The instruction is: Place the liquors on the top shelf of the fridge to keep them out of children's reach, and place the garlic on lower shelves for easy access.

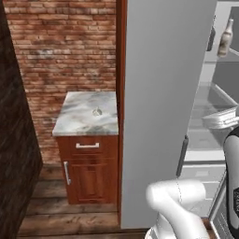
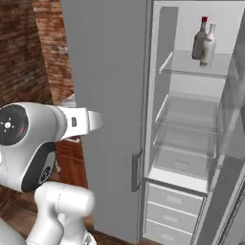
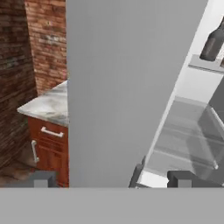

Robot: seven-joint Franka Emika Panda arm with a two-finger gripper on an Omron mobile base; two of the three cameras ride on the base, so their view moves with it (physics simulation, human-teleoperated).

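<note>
The fridge (image 2: pixel 191 143) stands open, its right door swung out, its wide grey left door (image 2: pixel 107 105) shut and hiding part of the scene. Inside the fridge, both bottles stand upright on the top shelf (image 2: pixel 179 64), close together near its back right. The dark bottle (image 2: pixel 199 42) with a red cap is just behind the pale bottle (image 2: pixel 208 47), and the two look to be touching or nearly so. The lower shelves (image 2: pixel 184 119) sit below them as clear glass panels, with white drawers (image 2: pixel 174 206) at the fridge's foot.

To the left of the fridge door, a low wooden cabinet (image 1: pixel 88 170) with a marble counter (image 1: pixel 77 116) stands against a brick wall (image 1: pixel 65 46). The garlic (image 1: pixel 97 111), a small pale bulb, lies on that counter, well apart from the fridge shelves.

The gripper (image 3: pixel 113 179) faces the door's edge, near the door handle (image 3: pixel 136 173); its two dark fingertips (image 3: pixel 183 178) stand spread wide apart with nothing between them.
</note>
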